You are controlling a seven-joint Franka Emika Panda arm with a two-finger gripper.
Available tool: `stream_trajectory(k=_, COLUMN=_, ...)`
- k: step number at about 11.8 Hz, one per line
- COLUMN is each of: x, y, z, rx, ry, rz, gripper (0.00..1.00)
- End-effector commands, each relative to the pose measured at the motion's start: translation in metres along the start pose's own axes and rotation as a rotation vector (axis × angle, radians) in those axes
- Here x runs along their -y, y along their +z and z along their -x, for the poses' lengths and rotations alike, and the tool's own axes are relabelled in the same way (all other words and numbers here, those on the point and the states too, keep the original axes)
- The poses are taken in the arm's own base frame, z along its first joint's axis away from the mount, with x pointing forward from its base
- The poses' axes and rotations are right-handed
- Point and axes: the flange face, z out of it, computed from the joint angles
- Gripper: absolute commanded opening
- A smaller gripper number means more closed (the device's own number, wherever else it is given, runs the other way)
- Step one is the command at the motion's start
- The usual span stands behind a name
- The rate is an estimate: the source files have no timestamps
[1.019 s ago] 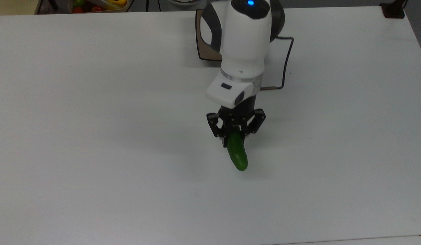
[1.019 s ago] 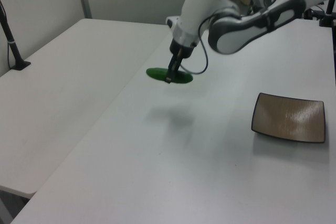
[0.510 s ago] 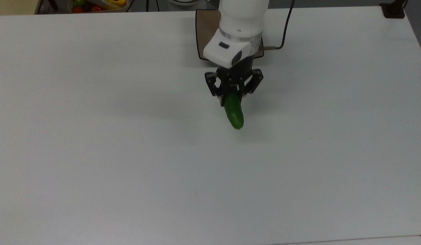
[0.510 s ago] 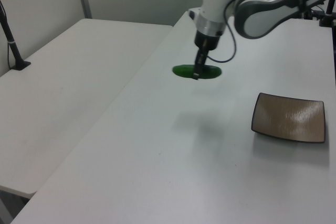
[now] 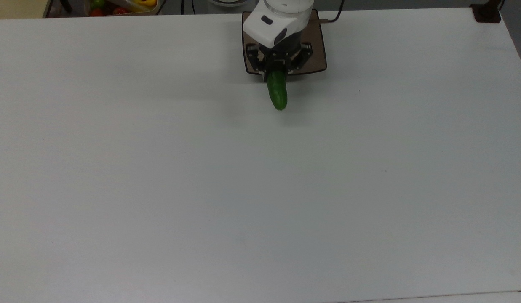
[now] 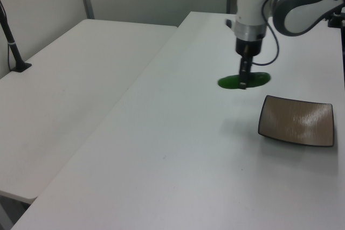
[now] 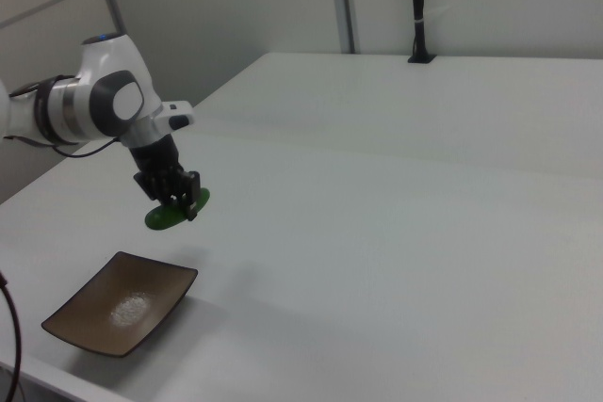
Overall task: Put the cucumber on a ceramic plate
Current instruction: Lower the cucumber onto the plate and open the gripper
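Top view: the fingers (image 5: pixel 277 67) pinch the cucumber (image 5: pixel 278 93) near its middle, one end jutting past them off the ceramic plate (image 5: pixel 318 50).

Left view: cucumber (image 6: pixel 243 81) held level above the table (image 6: pixel 161 149), crosswise between the fingers (image 6: pixel 243 79), short of the plate (image 6: pixel 296 120).

Right view: it (image 7: pixel 176 211) hangs high, presumably to clear the plate's (image 7: pixel 121 302) rim.

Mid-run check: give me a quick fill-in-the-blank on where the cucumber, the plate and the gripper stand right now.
1. The two-finger gripper is shut on the glossy dark green ____.
2. The square brown ceramic plate holds ____ so far.
3. The cucumber hangs ____ the white table, not resting on it.

Missing words: cucumber; nothing; above
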Motion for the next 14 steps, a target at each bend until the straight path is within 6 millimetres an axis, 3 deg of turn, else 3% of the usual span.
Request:
stream_trajectory(k=1, x=0.005, y=-0.025, z=0.06, rx=0.07, ry=0.032, rz=-0.037, gripper=0.16)
stream_trajectory(k=2, x=0.014, y=-0.02, z=0.073, rx=0.104, ry=0.014, rz=-0.029, gripper=0.16)
stream_trajectory(k=5, x=0.044, y=0.024, z=0.11, rx=0.243, ry=-0.065, rz=0.011, gripper=0.23)
stream_trajectory(k=6, x=0.045, y=0.029, z=0.112, rx=0.252, ry=-0.069, rz=0.012, gripper=0.33)
stream_trajectory(k=8, x=0.045, y=0.028, z=0.108, rx=0.245, ry=-0.067, rz=0.008, gripper=1.0)
stream_trajectory(k=11, x=0.046, y=0.021, z=0.108, rx=0.24, ry=-0.056, rz=0.009, gripper=1.0)
stream_trajectory(k=14, x=0.036, y=-0.025, z=0.082, rx=0.154, ry=0.013, rz=0.008, gripper=1.0)
